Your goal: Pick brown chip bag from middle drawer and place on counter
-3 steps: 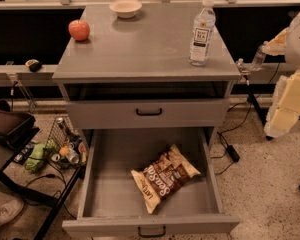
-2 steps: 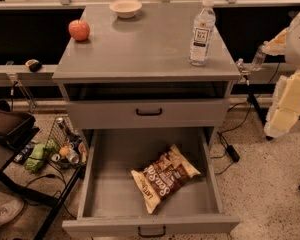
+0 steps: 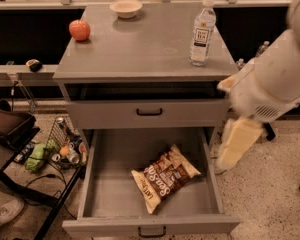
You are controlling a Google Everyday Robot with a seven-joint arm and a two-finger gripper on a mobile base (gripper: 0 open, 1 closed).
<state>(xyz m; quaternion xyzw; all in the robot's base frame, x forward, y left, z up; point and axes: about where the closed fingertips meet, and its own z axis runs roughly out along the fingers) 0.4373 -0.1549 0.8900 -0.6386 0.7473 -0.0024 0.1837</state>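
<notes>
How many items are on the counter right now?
3: a red apple at back left, a small bowl at the back edge, a clear bottle at right. None seems hidden. The gripper hangs right of the closed upper drawer.

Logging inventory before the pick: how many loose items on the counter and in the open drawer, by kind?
apple: 1
bowl: 1
bottle: 1
brown chip bag: 1
Total: 4
The gripper hangs right of the upper drawer.
</notes>
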